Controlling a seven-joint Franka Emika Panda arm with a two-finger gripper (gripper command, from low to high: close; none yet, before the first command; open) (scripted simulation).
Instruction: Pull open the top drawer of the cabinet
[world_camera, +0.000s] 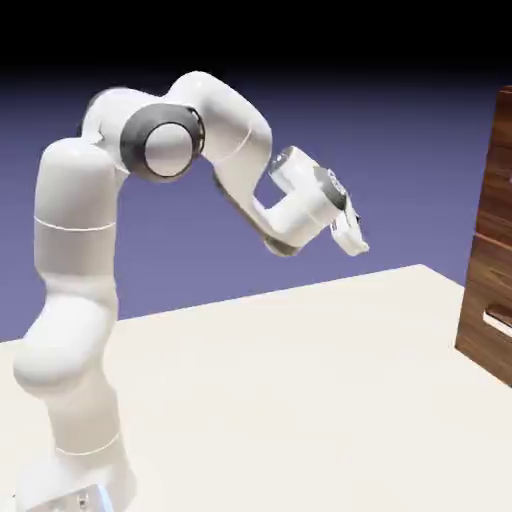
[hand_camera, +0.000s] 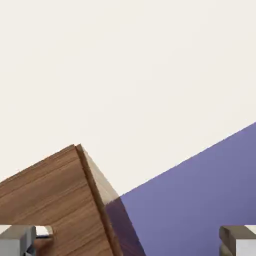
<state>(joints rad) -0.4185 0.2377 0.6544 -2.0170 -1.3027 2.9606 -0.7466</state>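
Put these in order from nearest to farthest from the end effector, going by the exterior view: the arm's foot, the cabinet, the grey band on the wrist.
Measured from the end effector:
1. Grey band, right behind it on the wrist
2. Cabinet, at the exterior view's right edge
3. Arm's foot, at the exterior view's lower left

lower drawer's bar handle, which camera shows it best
The exterior view: the pale bar handle shows there on the lower drawer front, though the picture's right edge cuts it. The hand view gives only a small piece, beside a finger tip.
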